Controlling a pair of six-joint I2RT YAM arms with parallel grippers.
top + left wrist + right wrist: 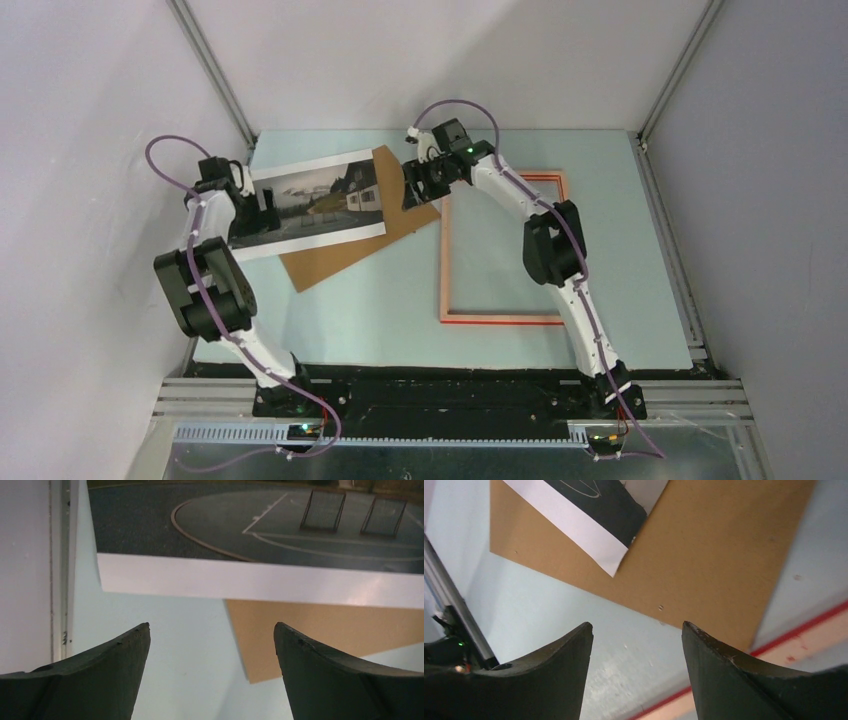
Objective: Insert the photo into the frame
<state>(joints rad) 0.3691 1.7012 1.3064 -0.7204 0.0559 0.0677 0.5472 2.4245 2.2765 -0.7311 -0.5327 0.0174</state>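
Observation:
The photo [320, 200], a grey landscape print with white margins, lies tilted at the back left, partly on a brown backing board [345, 255]. The frame [500, 318] lies flat at centre right, pale wood side up with a red edge. My left gripper [262, 207] hovers at the photo's left end. In the left wrist view it [212, 630] stands open just short of the photo's [260, 525] white margin, holding nothing. My right gripper [413, 186] is over the board's far right corner. It [636, 627] is open and empty, beside the board [704, 555], the photo's corner [594, 510] and the frame's rail [804, 640].
White walls enclose the pale blue table [380, 320] on three sides. Aluminium rails run along its edges [62, 555] [454, 610]. Both arm bases sit on the black strip at the near edge [450, 395].

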